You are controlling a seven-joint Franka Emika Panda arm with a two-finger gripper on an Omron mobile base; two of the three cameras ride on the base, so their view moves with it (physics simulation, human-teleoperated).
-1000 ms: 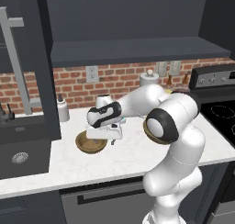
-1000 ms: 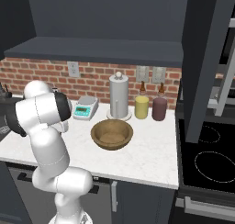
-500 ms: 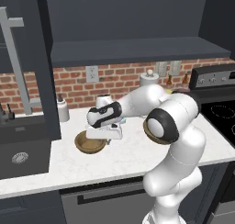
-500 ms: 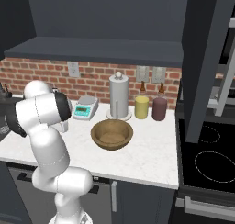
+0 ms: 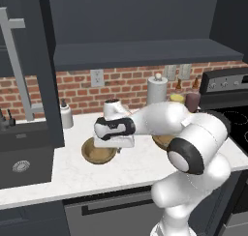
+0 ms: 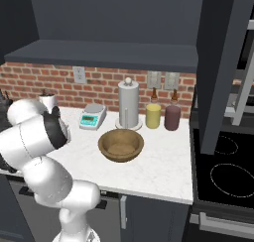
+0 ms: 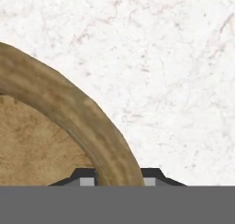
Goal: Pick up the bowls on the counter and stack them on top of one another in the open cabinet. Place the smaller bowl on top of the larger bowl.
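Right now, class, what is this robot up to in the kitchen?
The arm is bent low over the counter, its gripper shut on the rim of a wooden bowl that sits near the sink. The bowl looks not yet lifted. A second wooden bowl sits untouched in front of the paper towel holder. No bowl can be seen up in the cabinet.
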